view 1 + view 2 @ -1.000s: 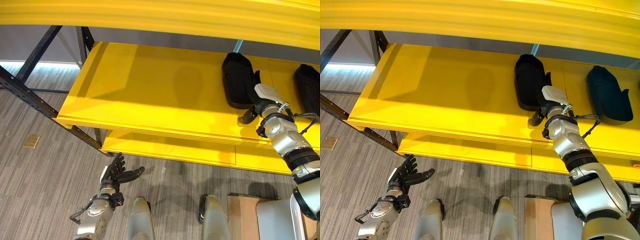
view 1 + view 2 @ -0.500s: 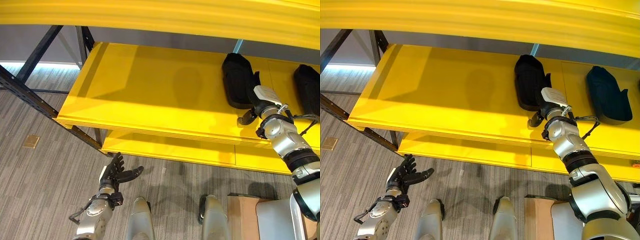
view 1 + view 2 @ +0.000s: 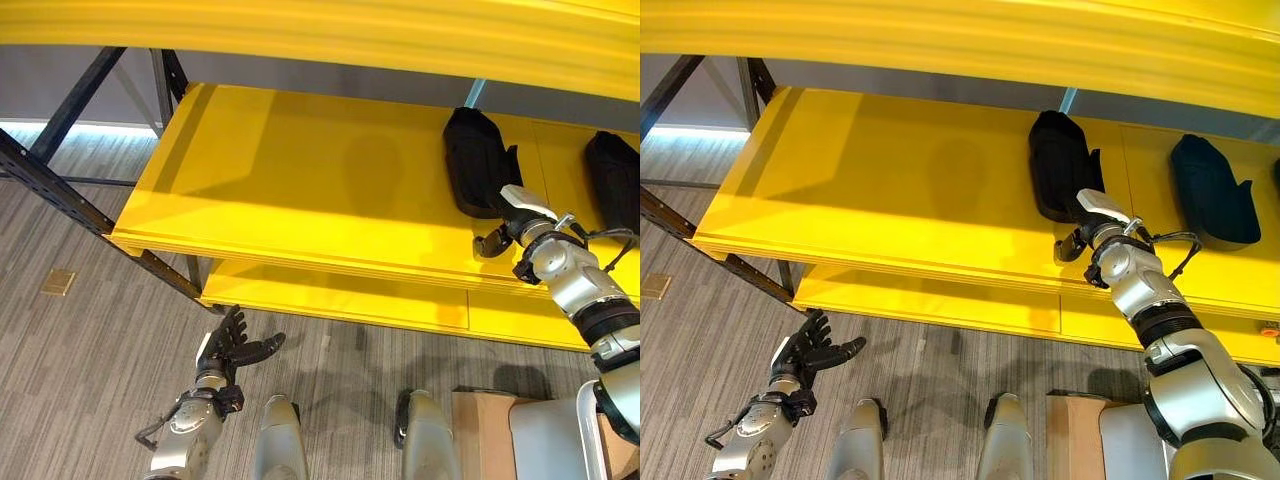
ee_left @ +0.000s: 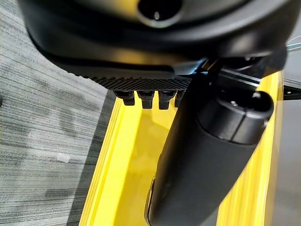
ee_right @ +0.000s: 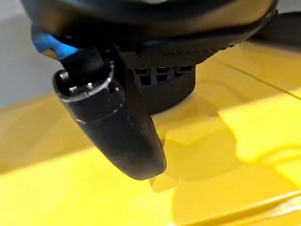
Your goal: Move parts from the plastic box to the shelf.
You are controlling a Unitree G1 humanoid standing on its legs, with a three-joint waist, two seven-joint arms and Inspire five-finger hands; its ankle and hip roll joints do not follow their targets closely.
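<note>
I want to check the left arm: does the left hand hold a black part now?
No: the left hand hangs low over the grey floor with its fingers spread, holding nothing.

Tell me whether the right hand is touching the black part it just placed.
Cannot tell. In the left eye view the right hand overlaps the black part; no plain gap or contact.

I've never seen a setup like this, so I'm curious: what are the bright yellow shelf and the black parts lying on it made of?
The bright yellow shelf looks like painted metal or laminated board: smooth, with a soft sheen and faint shadows. I can't tell which. The black moulded parts look like matte plastic, dull and rounded. The right hand hangs beside one part.
</note>
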